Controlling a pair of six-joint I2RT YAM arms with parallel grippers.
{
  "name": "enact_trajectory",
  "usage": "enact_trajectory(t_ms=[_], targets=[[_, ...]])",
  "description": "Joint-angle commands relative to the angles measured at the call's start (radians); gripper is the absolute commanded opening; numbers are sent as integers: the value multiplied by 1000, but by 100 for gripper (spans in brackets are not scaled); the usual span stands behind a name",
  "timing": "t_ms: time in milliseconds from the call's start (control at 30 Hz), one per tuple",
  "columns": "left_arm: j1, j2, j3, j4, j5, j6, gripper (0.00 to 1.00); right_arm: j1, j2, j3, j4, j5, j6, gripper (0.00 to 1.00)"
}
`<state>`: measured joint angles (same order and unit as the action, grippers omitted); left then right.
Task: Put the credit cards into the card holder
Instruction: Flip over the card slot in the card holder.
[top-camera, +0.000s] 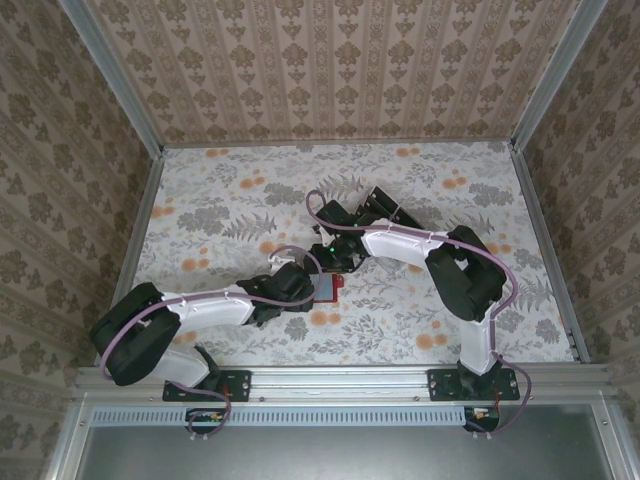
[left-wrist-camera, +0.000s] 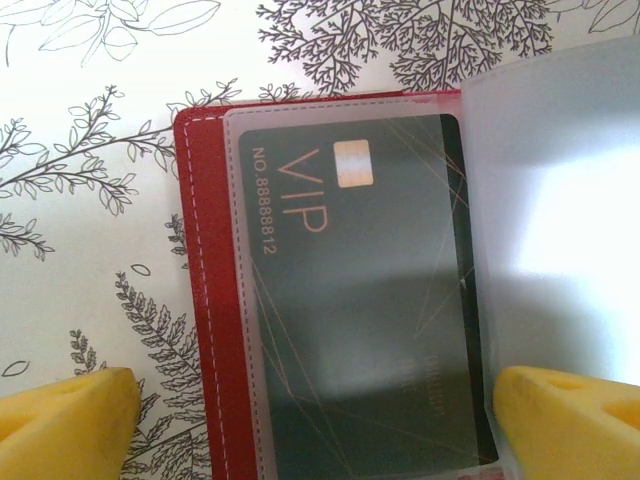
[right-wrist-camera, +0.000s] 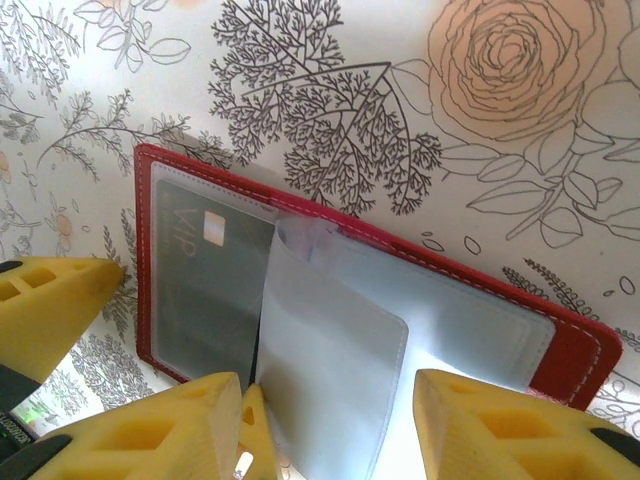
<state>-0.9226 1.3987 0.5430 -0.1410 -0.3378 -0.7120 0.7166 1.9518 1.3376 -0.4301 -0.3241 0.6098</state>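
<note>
Nearest the arm bases, the left hand (left-wrist-camera: 315, 430) hovers over the red card holder (left-wrist-camera: 205, 300), its fingers spread wide and gripping nothing. The card holder lies open in the middle of the floral counter (top-camera: 230, 200), between the two hands. A black credit card (left-wrist-camera: 370, 300) marked VIP sits inside a clear sleeve on one half. Just beyond, the right hand (right-wrist-camera: 325, 400) straddles a loose sleeve leaf (right-wrist-camera: 330, 360) that rises between its parted fingers; I cannot tell whether they touch it. Farther back lies a dark object (top-camera: 385, 207), too small to identify.
</note>
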Motion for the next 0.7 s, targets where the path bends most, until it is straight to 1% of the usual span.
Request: enact_trajectory(t_ms=[0, 533, 667], targets=[[-5, -11, -15, -12, -16, -17, 100, 3, 28, -9, 24, -34, 22, 51], [-6, -13, -9, -21, -13, -19, 100, 4, 52, -6, 56, -77, 39, 50], [-7, -77, 2, -64, -45, -29, 100, 6, 38, -9, 79, -106, 56, 50]])
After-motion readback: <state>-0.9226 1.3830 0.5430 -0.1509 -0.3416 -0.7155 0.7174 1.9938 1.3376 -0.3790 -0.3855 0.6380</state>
